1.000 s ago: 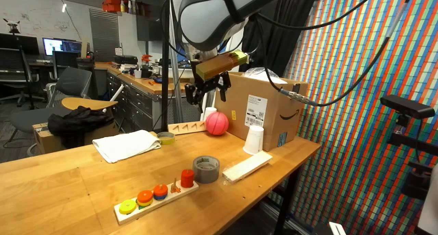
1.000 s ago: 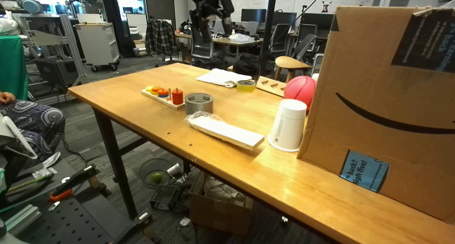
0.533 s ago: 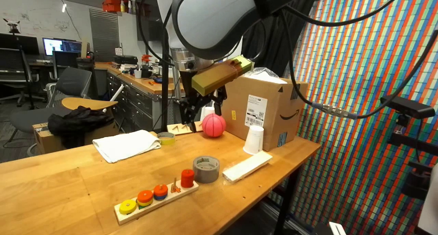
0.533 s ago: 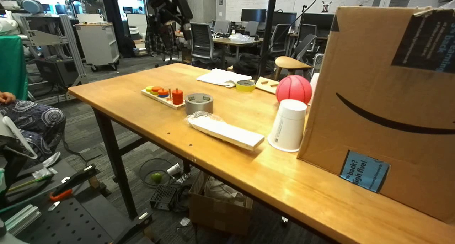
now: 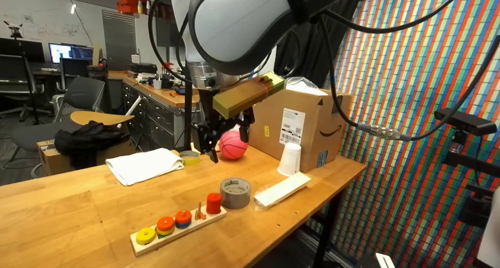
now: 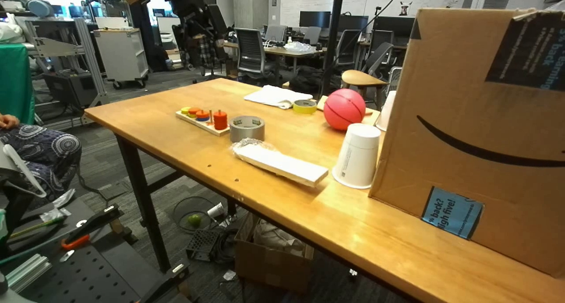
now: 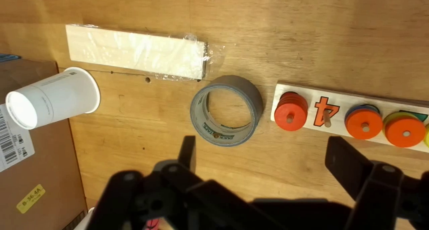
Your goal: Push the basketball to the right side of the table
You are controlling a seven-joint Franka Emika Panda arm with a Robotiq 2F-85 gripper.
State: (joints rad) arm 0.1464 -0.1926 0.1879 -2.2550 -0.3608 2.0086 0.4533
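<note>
The pink basketball (image 5: 231,147) rests on the wooden table (image 5: 113,201), near the cardboard box. In an exterior view the ball (image 6: 344,109) is behind an upturned white cup and in front of a notched wooden strip. Only a sliver of the ball (image 7: 152,224) shows at the bottom of the wrist view, mostly hidden by my finger. My gripper (image 5: 229,147) is open and empty. Its fingers overlap the ball in that view, but in an exterior view the gripper (image 6: 209,42) is high above the table, well apart from it. In the wrist view the gripper (image 7: 261,148) shows nothing between its fingers.
The box (image 5: 262,115) and white cup (image 5: 290,159) stand by the ball. A wrapped wood block (image 5: 282,190), grey tape roll (image 5: 235,201), peg toy (image 5: 179,233), yellow tape roll (image 5: 190,158) and white cloth (image 5: 144,165) lie on the table.
The ball has moved away from the box, toward the left in both exterior views. My gripper has lowered and shifted left; its fingers stay open.
</note>
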